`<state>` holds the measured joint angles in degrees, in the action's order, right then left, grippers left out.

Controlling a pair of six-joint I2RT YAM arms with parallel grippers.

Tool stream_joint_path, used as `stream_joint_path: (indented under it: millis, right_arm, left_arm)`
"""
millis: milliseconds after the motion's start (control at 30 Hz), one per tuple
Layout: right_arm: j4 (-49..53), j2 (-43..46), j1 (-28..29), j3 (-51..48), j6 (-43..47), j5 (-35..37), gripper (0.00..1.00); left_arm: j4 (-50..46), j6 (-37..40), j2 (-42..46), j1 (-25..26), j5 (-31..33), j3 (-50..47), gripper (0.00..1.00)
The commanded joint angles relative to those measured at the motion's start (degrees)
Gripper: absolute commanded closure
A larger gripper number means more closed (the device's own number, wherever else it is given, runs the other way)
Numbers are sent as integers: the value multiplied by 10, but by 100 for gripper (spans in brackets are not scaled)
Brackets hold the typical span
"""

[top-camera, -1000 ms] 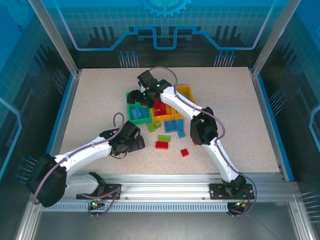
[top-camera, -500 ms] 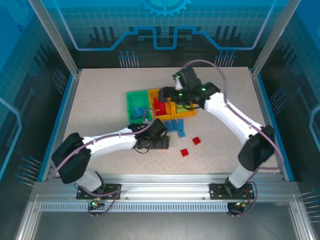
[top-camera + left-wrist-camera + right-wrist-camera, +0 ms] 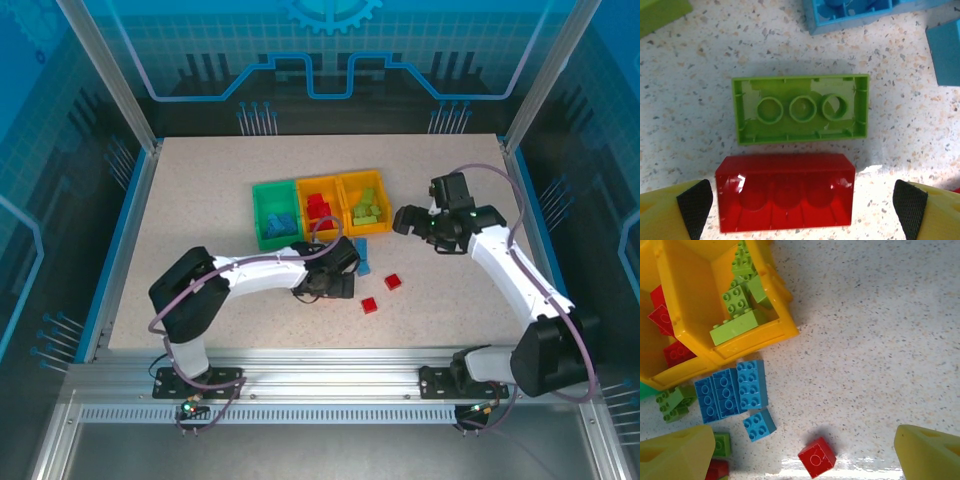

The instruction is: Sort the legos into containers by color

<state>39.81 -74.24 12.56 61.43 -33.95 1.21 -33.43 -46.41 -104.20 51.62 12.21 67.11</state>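
Note:
Three containers stand in a row: a green bin [image 3: 272, 212] with blue legos, a middle orange bin [image 3: 320, 207] with red ones, and a right orange bin [image 3: 364, 203] with lime ones. My left gripper [image 3: 332, 285] is open and low over the table. In its wrist view a red brick [image 3: 785, 192] lies between the black pads [image 3: 695, 205] with gaps on both sides, and an upturned lime brick [image 3: 800, 115] lies just beyond. My right gripper [image 3: 405, 220] hangs open, right of the bins, above a small red brick [image 3: 816, 456].
Loose blue bricks [image 3: 730, 390] lie in front of the orange bins, with a small blue one [image 3: 759, 425] nearby. Two small red bricks [image 3: 393, 282] [image 3: 369, 305] sit on the table's near middle. Lime bricks [image 3: 672, 402] lie near the bins. Blue rails edge the table.
My right arm has swung from over the bins out to their right, and its jaws have widened. My left arm has stretched right, down onto the loose bricks in front of the bins.

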Motion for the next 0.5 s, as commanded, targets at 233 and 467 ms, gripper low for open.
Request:
stream_joint_path:
  millis: [233, 467]
  right_arm:
    - [0, 26, -45, -29, 8, -19, 6]
    - [-4, 28, -54, -35, 6, -25, 6]
  left_arm:
    - [-82, 13, -33, 5, 19, 32, 17]
    - [-83, 15, -41, 5, 17, 35, 32]
